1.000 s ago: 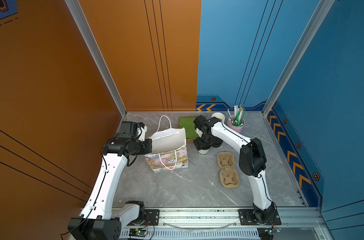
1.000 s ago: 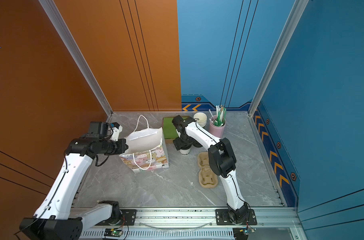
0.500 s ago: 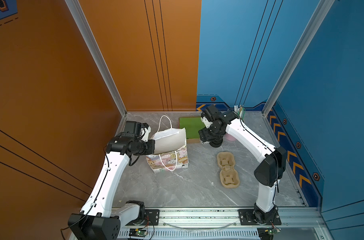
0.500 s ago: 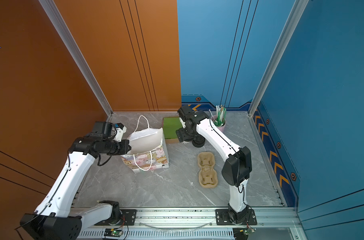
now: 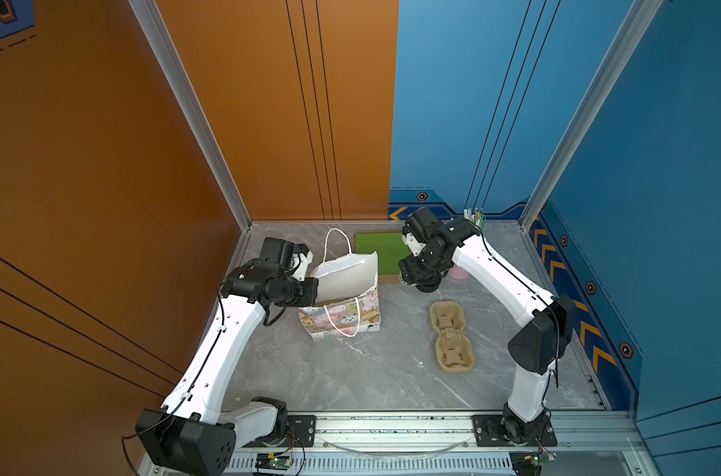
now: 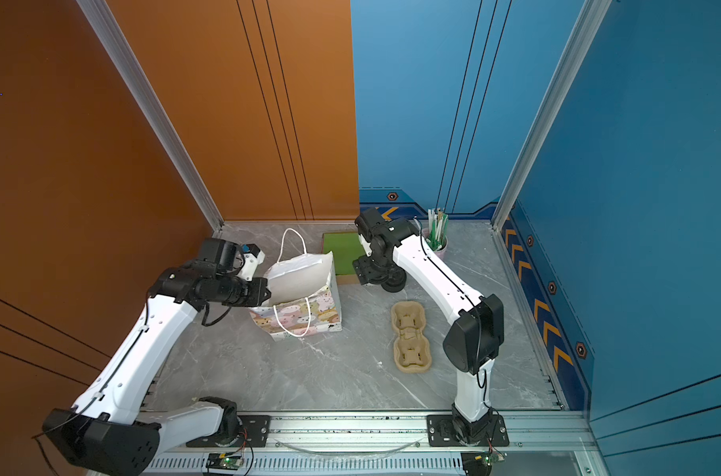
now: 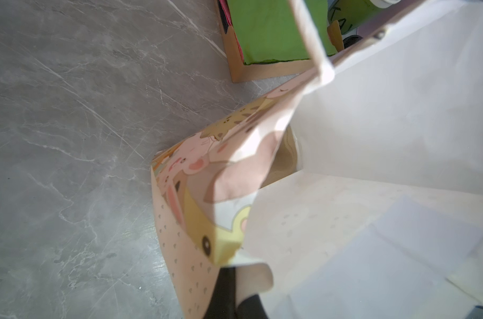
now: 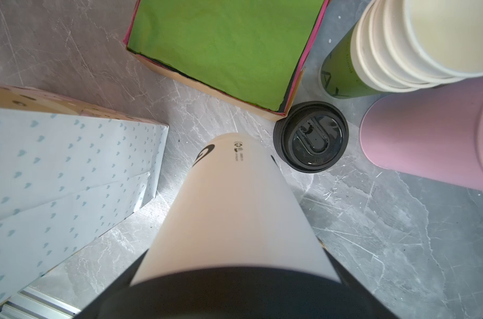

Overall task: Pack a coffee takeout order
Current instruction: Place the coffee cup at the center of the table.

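Two grippers, both clenched

We see the left gripper (image 7: 229,292) pinched on the rim of the bag (image 5: 344,296), low in the left wrist view. The bag stands left of centre in both top views, its white inside showing. The right gripper (image 8: 235,266) grasps the cup (image 8: 235,198) by its wide end, and the cup fills the lower middle of the right wrist view, dark lettering near its base. We cannot tell whether that base touches the table (image 8: 400,248). In both top views the cup is hidden under the gripper, at centre, between the bag and the tin (image 6: 440,249). The lid (image 8: 310,136) lies flat on the table right of centre in the right wrist view, just beside a corner of the box (image 8: 207,88). The napkin (image 8: 221,47) lies in that box, upper middle of the frame. A stack (image 8: 400,47) of cups stands at the upper right. The carrier (image 5: 449,334) lies well apart from the bag, right of centre in both top views.
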`<act>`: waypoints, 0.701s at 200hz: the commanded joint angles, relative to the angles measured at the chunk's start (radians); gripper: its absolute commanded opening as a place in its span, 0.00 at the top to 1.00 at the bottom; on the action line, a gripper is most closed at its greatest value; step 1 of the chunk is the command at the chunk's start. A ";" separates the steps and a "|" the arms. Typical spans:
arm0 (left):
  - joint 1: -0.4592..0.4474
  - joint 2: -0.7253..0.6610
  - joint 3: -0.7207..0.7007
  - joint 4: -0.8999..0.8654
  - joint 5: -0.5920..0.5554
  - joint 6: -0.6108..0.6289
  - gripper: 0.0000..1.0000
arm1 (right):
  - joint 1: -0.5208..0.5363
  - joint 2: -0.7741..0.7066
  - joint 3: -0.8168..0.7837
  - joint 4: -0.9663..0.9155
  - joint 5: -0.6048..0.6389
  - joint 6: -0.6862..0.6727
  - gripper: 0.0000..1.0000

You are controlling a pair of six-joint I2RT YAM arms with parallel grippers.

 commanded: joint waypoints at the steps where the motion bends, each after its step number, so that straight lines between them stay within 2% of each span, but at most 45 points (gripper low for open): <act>1: -0.020 0.017 0.018 -0.011 0.019 0.007 1.00 | -0.003 -0.052 -0.007 -0.044 -0.009 -0.022 0.14; 82: -0.027 0.016 0.021 -0.010 0.003 0.009 1.00 | 0.021 0.009 -0.081 -0.087 -0.053 -0.029 0.14; 140: -0.027 0.014 0.017 -0.010 -0.002 0.012 1.00 | 0.051 0.104 -0.129 -0.093 -0.074 -0.047 0.13</act>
